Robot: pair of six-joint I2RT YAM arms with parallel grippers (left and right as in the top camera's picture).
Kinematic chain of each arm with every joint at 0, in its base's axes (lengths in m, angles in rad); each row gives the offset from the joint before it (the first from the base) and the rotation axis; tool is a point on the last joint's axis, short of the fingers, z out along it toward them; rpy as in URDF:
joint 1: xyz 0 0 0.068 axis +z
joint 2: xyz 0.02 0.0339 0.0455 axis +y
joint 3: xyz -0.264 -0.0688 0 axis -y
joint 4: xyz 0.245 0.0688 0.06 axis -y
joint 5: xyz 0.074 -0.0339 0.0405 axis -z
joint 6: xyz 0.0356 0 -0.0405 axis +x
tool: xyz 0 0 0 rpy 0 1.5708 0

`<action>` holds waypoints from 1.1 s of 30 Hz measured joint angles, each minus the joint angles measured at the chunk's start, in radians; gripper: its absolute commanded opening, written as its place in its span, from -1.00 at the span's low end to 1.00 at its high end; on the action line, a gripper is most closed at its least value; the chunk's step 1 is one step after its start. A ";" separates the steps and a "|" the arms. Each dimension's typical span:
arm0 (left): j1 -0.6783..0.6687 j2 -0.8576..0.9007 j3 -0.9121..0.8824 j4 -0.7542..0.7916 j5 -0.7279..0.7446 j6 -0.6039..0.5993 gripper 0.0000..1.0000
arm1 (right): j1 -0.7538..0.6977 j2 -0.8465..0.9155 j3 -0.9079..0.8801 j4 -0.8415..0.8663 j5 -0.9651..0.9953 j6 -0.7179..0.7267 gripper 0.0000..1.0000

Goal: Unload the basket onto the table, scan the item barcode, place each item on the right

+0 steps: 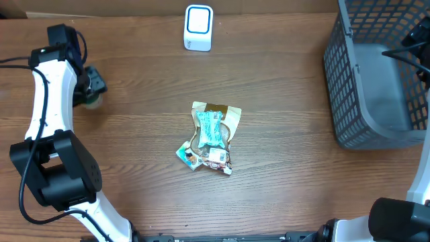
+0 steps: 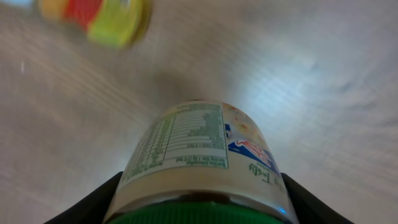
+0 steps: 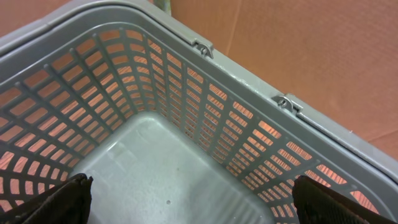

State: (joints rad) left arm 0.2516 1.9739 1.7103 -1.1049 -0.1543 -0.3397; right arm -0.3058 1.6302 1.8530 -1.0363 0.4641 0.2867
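Green-capped bottle [image 2: 193,149] sat clamped in the left gripper [image 2: 202,200] at the table's nine o'clock. It was best turned so its barcode faced the scanner [image 1: 198,28] at twelve. Right gripper [image 3: 193,200] hung apart over the basket [image 3: 249,118].

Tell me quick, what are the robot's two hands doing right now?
Left gripper: closed on a green-capped bottle.
Right gripper: open, holding nothing, over the grey basket.

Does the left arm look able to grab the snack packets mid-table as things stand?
Probably not yet: the left tool is full, clamped on a green-capped bottle. Nothing stands between it and the snack packets, though.
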 measured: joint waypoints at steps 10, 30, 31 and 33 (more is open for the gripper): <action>0.064 0.001 -0.015 -0.047 -0.099 -0.077 -0.91 | 0.000 0.000 0.000 0.000 0.000 0.000 1.00; 0.346 0.005 -0.204 0.170 -0.117 -0.126 -0.49 | 0.000 0.000 0.000 0.000 0.000 0.001 1.00; 0.358 0.005 -0.205 0.192 -0.106 -0.127 -0.46 | 0.000 0.000 0.000 0.000 0.000 0.001 1.00; 0.376 0.005 -0.205 0.233 -0.084 -0.127 -0.45 | 0.000 0.000 0.000 0.000 0.000 0.000 1.00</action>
State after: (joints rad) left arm 0.6277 1.9793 1.5055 -0.8722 -0.2386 -0.4667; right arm -0.3061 1.6302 1.8534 -1.0359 0.4641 0.2871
